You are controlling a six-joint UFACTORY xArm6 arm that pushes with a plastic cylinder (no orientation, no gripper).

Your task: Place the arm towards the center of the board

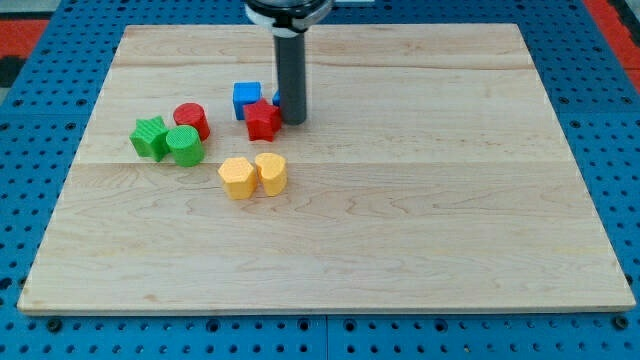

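Note:
My rod comes down from the view's top and my tip [293,121] rests on the wooden board [400,220], left of its middle and toward the top. The tip sits just right of a red star-shaped block [263,120], close to touching it. A blue cube [247,98] lies up-left of the tip; another bit of blue [277,100] peeks out beside the rod, mostly hidden. A red cylinder [191,120], a green star-shaped block [150,137] and a green cylinder [185,146] cluster at the left. Two yellow blocks [237,177] [271,172] lie side by side below the tip.
The board lies on a blue perforated surface [50,60] that shows around all its edges. A red area [612,20] shows at the view's top right corner.

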